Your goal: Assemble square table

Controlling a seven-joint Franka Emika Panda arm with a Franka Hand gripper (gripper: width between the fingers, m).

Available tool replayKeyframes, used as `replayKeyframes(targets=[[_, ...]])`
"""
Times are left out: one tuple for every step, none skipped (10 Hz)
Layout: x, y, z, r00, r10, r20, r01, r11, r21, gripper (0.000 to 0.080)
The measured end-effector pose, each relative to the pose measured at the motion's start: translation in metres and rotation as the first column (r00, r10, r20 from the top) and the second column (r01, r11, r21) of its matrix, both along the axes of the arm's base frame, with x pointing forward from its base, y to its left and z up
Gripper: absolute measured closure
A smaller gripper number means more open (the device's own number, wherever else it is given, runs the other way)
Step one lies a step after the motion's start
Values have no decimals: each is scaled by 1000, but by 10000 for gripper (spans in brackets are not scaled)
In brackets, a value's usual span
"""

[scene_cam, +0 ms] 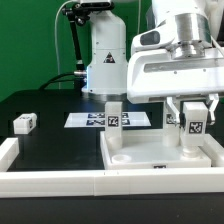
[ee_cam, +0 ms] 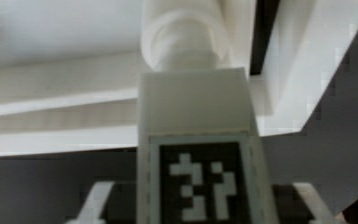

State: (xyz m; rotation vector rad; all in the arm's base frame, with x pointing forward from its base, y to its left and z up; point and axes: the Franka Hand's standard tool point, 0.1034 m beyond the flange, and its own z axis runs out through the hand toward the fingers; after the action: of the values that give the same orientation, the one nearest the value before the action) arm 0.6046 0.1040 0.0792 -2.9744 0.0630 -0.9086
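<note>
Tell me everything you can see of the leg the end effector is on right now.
The leg is a white block, plastic by its look, with a black-and-white square tag on its face and, in the wrist view, a round stub at its far end. It stands upright between the end effector's fingers, which clamp its sides, over the tabletop's corner on the exterior view's right. Whether the stub is seated cannot be told.
</note>
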Motion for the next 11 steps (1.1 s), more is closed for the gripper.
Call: replayKeyframes(targets=[[-2, -1, -4, 1000, 0, -7, 0, 1000, -2, 509], [-2, -1, -6, 1000, 0, -9, 0, 1000, -4, 509], [-2, -1, -7, 1000, 0, -7, 0, 1000, -5, 509], [-2, -1, -7, 1000, -1, -4, 0, 1000, -5, 509], [-2, -1, -7, 1000, -2, -4, 2, 1000, -4, 509], [-3, 0, -7, 1000, -1, -4, 1, 1000, -4, 509], [-4, 0, -7, 1000, -4, 0, 4, 1000, -4, 509], [-5, -2, -7, 1000, -7, 5, 7, 1000, -5, 509], [-6, -5, -7, 1000, -13, 7, 13, 1000, -7, 509], [-6, -6, -7, 1000, -14, 6, 14, 1000, -7, 509], [-6, -6, -7, 1000, -14, 6, 15, 1000, -7, 509]])
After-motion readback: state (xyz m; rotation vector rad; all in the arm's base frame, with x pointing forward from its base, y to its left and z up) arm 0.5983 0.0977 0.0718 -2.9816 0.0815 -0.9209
